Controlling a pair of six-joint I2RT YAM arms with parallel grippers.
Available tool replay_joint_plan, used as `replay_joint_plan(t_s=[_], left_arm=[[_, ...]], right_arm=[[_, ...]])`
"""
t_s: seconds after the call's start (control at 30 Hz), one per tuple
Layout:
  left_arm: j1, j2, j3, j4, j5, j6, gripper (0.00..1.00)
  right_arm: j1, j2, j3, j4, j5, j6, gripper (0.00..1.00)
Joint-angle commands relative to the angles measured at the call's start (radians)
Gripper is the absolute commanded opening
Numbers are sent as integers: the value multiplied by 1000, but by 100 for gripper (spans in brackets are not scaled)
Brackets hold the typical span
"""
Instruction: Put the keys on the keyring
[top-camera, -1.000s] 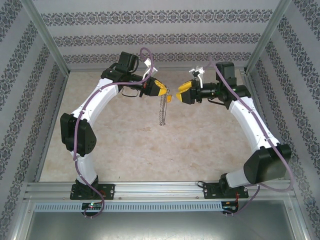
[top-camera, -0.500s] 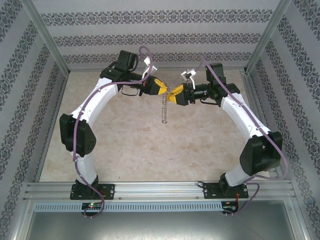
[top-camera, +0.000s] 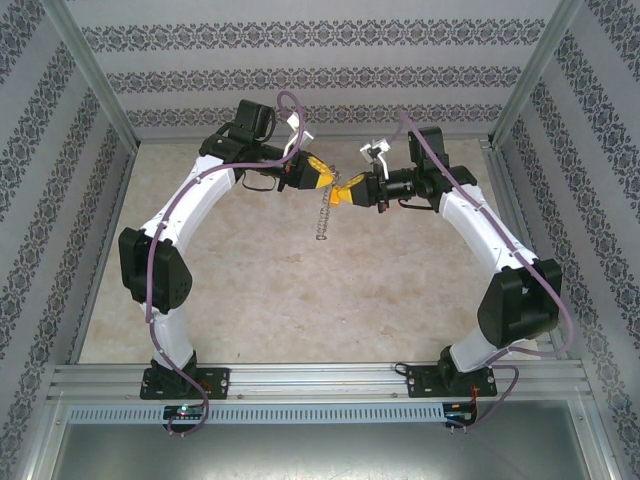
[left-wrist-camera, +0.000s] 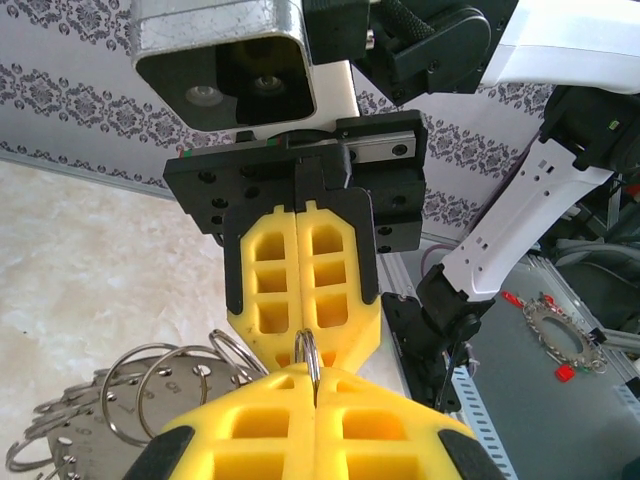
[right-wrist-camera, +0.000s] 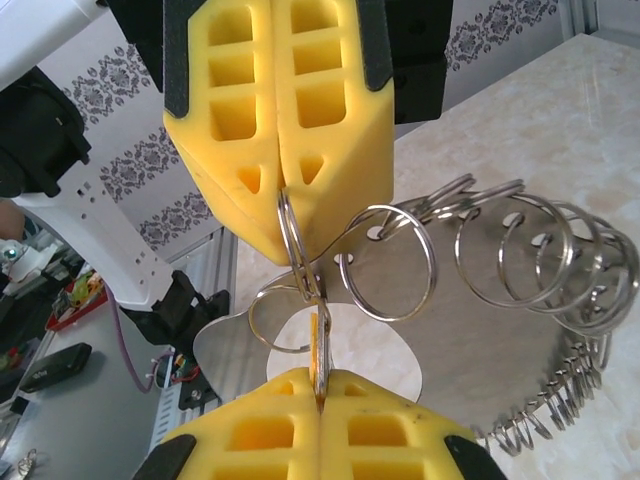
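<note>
**Top view.** You see the left gripper (top-camera: 327, 183) and the right gripper (top-camera: 341, 192) meeting tip to tip above the far middle of the pale stone-patterned table (top-camera: 250, 290), with the left arm on the left. Both pairs of jaws are closed. The silvery metal keyring (top-camera: 321, 218) hangs from the left gripper's tips, below the meeting point.

**Right wrist view.** The small yellow-orange-headed key (right-wrist-camera: 319, 345) stands in the right gripper's tips, against the ring pinched opposite.
</note>
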Motion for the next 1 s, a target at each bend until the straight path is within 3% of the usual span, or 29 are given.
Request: replay_joint_plan(t_s=[0.0,0.23,0.3,0.37,0.6,0.97], left_arm=[[-10,-51,27,51,32,-21,0],[-9,-53,19,65,27,-32,0],[-9,-57,16,65,25,-33,0],[-10,-57,11,68,23,-32,0],[-9,-56,9,65,23,-30,0],[-9,-65,9,63,27,-30,0]], right_arm=[[26,6,29,-46,-2,-48,0],[72,63,95,-139,45,-97,0],[68,55,96,-144,62,-97,29],[48,26,76,-132,66,-88,37],[-33,-104,7,-70,25,-40,38],[-25,-127,49,60,22,59,35]])
